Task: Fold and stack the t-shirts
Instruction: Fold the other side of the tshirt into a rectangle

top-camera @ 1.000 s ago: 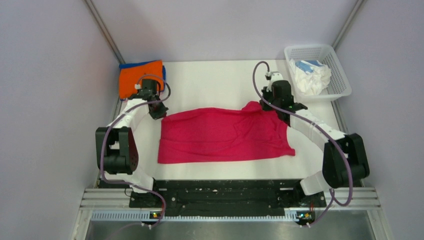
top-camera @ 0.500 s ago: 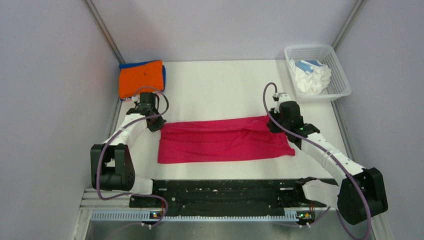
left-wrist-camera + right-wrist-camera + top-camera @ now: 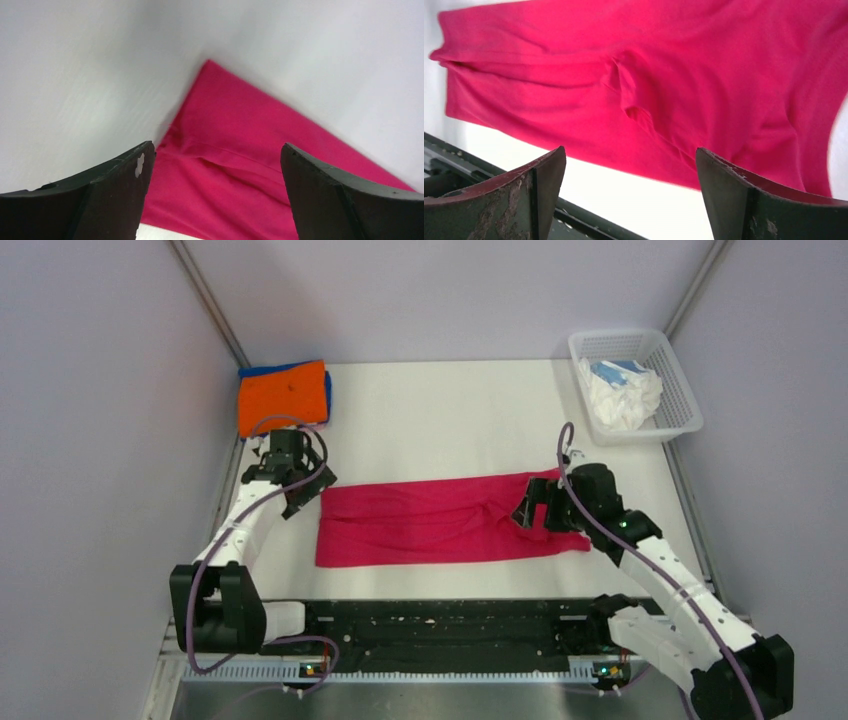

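Note:
The crimson-pink t-shirt lies flat across the white table as a long band folded in half. My left gripper stands open at its far left corner, with nothing between the fingers. In the left wrist view the shirt shows below the gripper. My right gripper is open over the shirt's right end. The right wrist view shows the wrinkled shirt and table beyond the gripper. A folded orange t-shirt rests on a blue one at the far left.
A white mesh basket at the far right corner holds crumpled white and pale blue t-shirts. Grey walls close in the table on three sides. A black rail with the arm bases runs along the near edge.
Both grippers carried the crimson shirt's far edge toward the front, folding it into a narrower band. Then they opened and let it go. The right arm pulled back toward the near side.

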`<act>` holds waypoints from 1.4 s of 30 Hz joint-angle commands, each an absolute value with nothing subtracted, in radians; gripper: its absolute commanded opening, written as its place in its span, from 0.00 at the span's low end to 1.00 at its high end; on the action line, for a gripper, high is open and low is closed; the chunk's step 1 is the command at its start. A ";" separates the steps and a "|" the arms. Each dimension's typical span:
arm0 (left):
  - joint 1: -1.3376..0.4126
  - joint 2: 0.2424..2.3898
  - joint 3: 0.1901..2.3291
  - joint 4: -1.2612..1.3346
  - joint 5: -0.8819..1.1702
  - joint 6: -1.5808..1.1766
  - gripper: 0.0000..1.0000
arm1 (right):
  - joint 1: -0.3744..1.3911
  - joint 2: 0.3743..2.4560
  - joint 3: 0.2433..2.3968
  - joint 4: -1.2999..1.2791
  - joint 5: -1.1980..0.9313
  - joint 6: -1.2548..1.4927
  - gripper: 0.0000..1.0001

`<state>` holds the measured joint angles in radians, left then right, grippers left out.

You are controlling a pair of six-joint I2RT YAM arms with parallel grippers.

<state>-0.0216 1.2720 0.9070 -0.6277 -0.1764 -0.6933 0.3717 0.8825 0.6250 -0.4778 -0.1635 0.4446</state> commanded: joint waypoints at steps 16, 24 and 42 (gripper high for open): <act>-0.070 1.488 0.865 -0.377 0.199 -0.667 0.99 | 0.512 1.448 0.793 -0.191 -0.435 0.338 0.99; -0.071 1.473 0.893 -0.382 0.225 -0.662 0.99 | 0.569 1.364 0.777 -0.322 -0.623 0.248 0.99; -0.171 1.584 0.930 -0.402 0.249 -0.626 0.99 | 0.276 1.209 0.597 -0.311 -0.319 0.633 0.99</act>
